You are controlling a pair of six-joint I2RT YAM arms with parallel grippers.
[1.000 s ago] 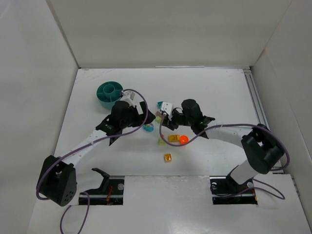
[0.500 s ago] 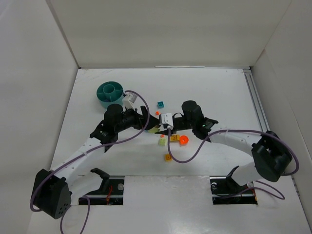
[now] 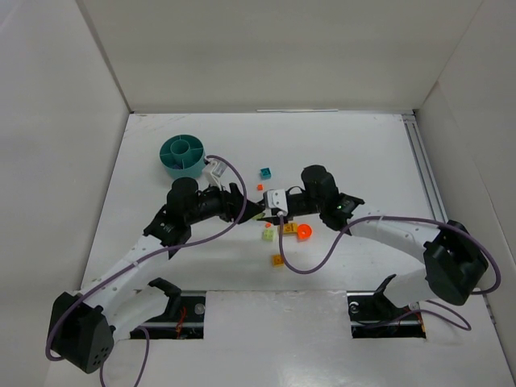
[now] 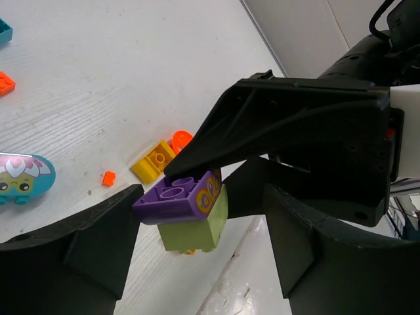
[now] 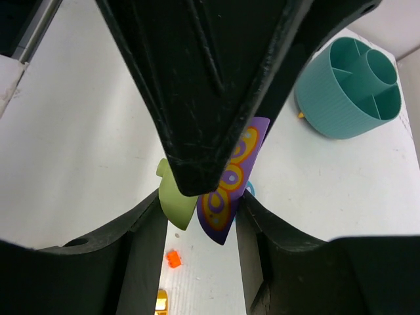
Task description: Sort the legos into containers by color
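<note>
A purple brick with a butterfly print sits on a lime green brick. The stack hangs above the table between both grippers. My right gripper is shut on the stack, one finger against the lime brick and the other against the purple one. My left gripper is open around the same stack, with a gap on its right side. In the top view the left gripper and right gripper meet at mid-table. The teal bowl stands at the back left.
Loose on the table are a yellow brick, an orange round piece, a lime brick, a second yellow brick, a teal brick and a small orange brick. A teal and pink figure piece lies by the left gripper.
The right gripper has come nearer and leftward to meet the left gripper. The left arm has risen a little. The purple and lime stack now hangs between them.
</note>
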